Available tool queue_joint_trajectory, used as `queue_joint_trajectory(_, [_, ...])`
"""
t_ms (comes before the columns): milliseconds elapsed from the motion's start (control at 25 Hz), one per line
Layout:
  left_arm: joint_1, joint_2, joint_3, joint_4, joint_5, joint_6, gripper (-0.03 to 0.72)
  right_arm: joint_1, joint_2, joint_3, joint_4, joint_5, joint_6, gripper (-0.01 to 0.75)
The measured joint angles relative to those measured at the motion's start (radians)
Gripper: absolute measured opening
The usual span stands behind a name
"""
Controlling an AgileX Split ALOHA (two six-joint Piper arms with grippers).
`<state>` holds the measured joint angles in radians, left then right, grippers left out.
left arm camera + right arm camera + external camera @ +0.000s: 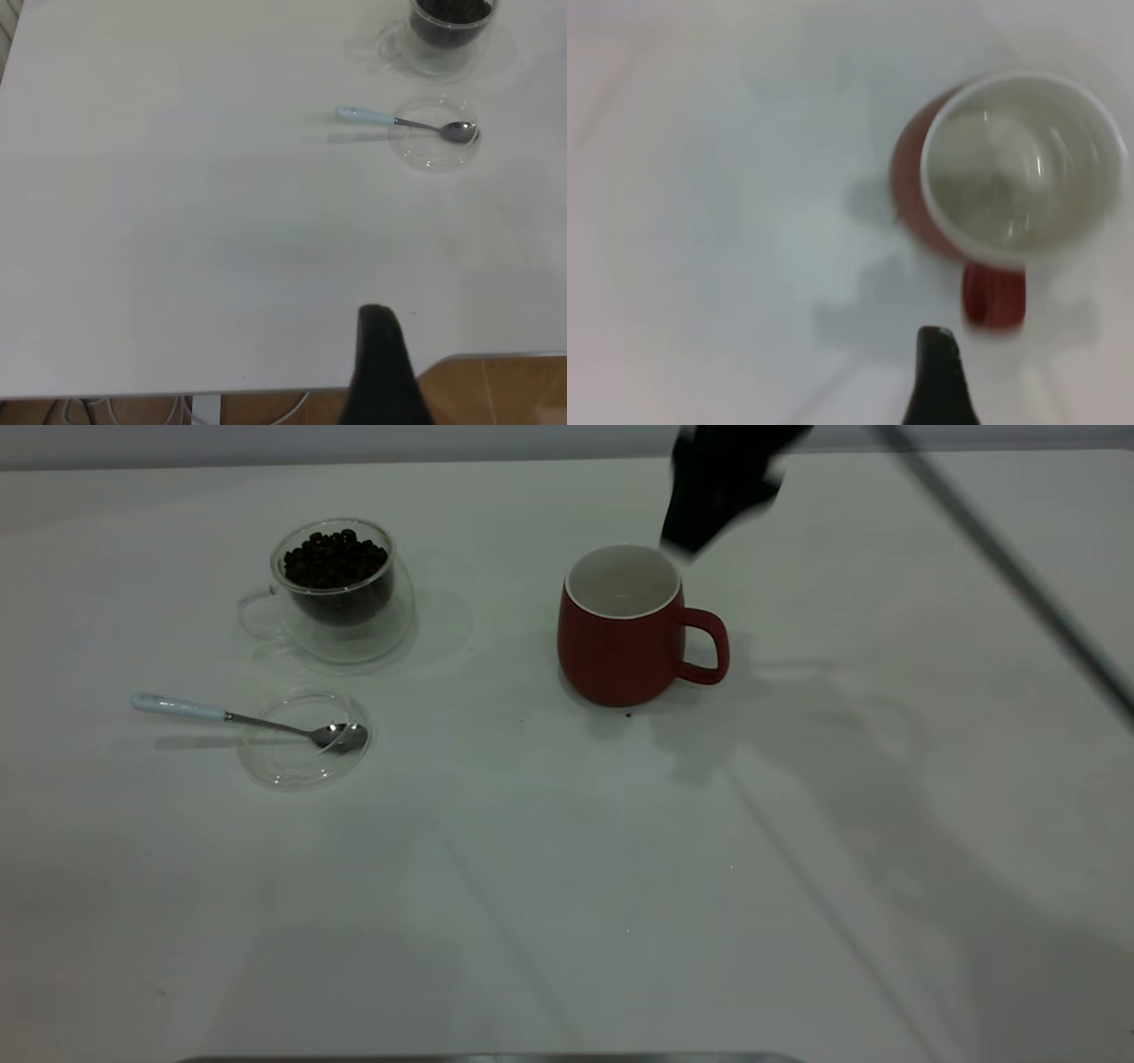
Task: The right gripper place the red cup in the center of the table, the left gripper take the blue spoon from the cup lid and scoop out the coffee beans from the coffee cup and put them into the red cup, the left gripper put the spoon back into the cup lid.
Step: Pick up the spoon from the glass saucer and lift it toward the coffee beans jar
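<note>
The red cup (620,646) stands upright and empty near the middle of the table (567,886), handle to the right; the right wrist view looks down into the red cup (1014,168). My right gripper (700,527) hovers above and to the right of its rim, apart from it. The blue spoon (248,720) lies with its bowl in the cup lid (297,771) at the left. Behind them the coffee cup (354,624) holds coffee beans (335,560). My left gripper (381,354) is far off over the table's edge, with the blue spoon (399,121), cup lid (434,158) and coffee cup (447,44) beyond it.
A small dark speck (629,714) lies on the table just in front of the red cup. A dark thin bar (1019,576) crosses the upper right. In the left wrist view the table edge and brown floor (505,394) lie close by.
</note>
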<state>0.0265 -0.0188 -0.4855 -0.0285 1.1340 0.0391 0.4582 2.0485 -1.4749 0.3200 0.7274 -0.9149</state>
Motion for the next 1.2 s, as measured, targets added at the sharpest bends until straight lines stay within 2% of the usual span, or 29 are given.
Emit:
queue_joint_trajectory(200, [0.000, 0.000, 0.000, 0.000, 0.000, 0.000, 0.582, -0.011, -0.219, -0.001, -0.161, 0.409, 0.297, 0.588])
queue_joint_trajectory(280, [0.000, 0.000, 0.000, 0.000, 0.000, 0.000, 0.582, -0.011, -0.302, 0.001, -0.218, 0.468, 0.390, 0.588])
queue_joint_trajectory(480, [0.000, 0.000, 0.000, 0.000, 0.000, 0.000, 0.582, -0.012, -0.527, 0.010, -0.276, 0.496, 0.417, 0.588])
queue_joint_trajectory(600, [0.000, 0.000, 0.000, 0.000, 0.000, 0.000, 0.582, -0.012, -0.665, 0.070, -0.281, 0.498, 0.440, 0.588])
queue_joint_trajectory(1000, [0.000, 0.000, 0.000, 0.000, 0.000, 0.000, 0.582, -0.015, -1.188, 0.585, -0.311, 0.507, 0.779, 0.588])
queue_joint_trajectory(1080, [0.000, 0.000, 0.000, 0.000, 0.000, 0.000, 0.582, -0.034, -1.295, 0.683, -0.304, 0.504, 0.792, 0.588])
queue_joint_trajectory(1200, [0.000, 0.000, 0.000, 0.000, 0.000, 0.000, 0.582, -0.115, -1.476, 0.819, -0.279, 0.455, 0.775, 0.588])
